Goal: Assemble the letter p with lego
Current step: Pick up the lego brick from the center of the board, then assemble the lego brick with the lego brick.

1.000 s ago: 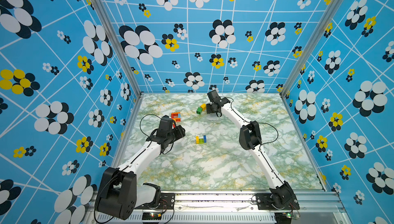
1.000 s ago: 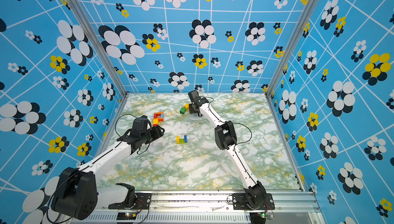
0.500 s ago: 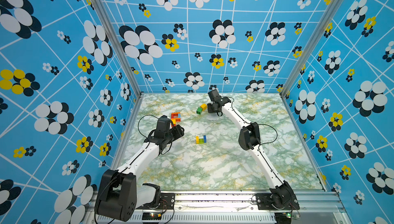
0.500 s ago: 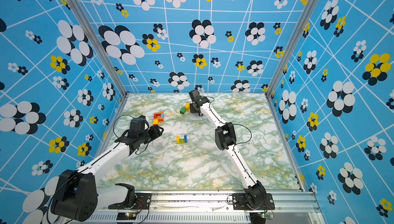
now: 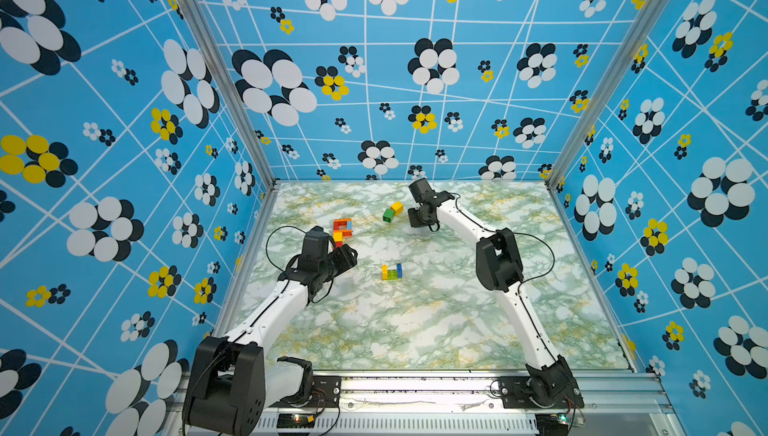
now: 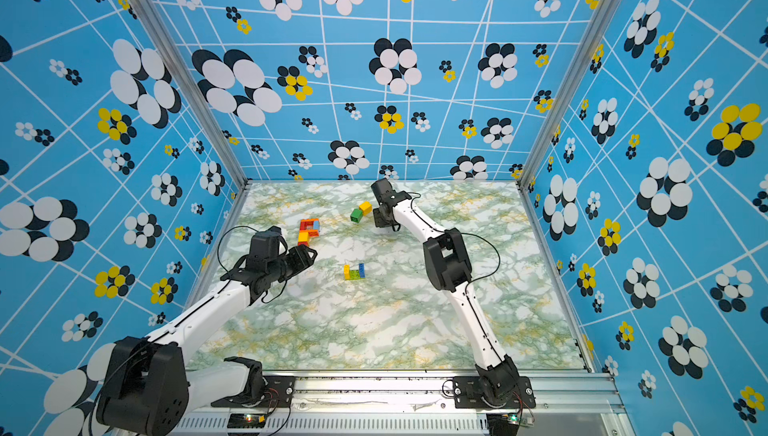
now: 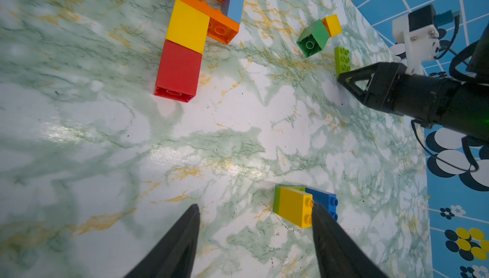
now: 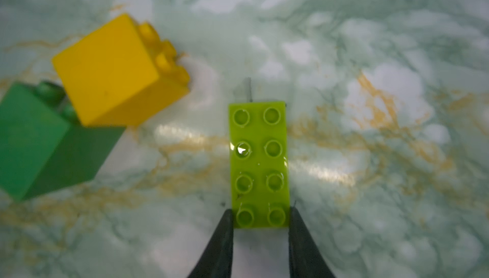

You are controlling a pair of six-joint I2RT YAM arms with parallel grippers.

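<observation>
Left claw (image 7: pixel 254 239): its two dark fingers stand well apart over the bare table (image 7: pixel 105 144) and hold nothing — you see marble between them, with the small yellow, lime and blue cluster (image 7: pixel 301 205) just beside one fingertip. Farther from that claw lies the part-built letter (image 7: pixel 197 30), flat on the table: red and yellow square bricks in a line for the stem, orange and light blue bricks closing a loop at its far end. In both top views it sits near the left arm, well apart from the cluster (image 5: pixel 392 272) at mid-table.

Toward the right, a green square brick (image 8: pixel 45 141) and a yellow square brick (image 8: pixel 116 72) lie tipped on their sides, touching. Just beside them is the lime oblong brick (image 8: pixel 259 165), studs up, flat on the table.

Right claw (image 8: pixel 260 219): its fingers are closed against the two long sides of the lime brick at its near end, the last pair of studs between them; whether the brick has left the table you cannot tell.

Handling, as a judgement: the bricks are light, rigid and glossy, so they will not deform but may slip or pivot. Held at one end, the oblong piece could swing — grip flat side walls, nearer the middle, never the studs. Press joints squarely; a loose stack may shift.
</observation>
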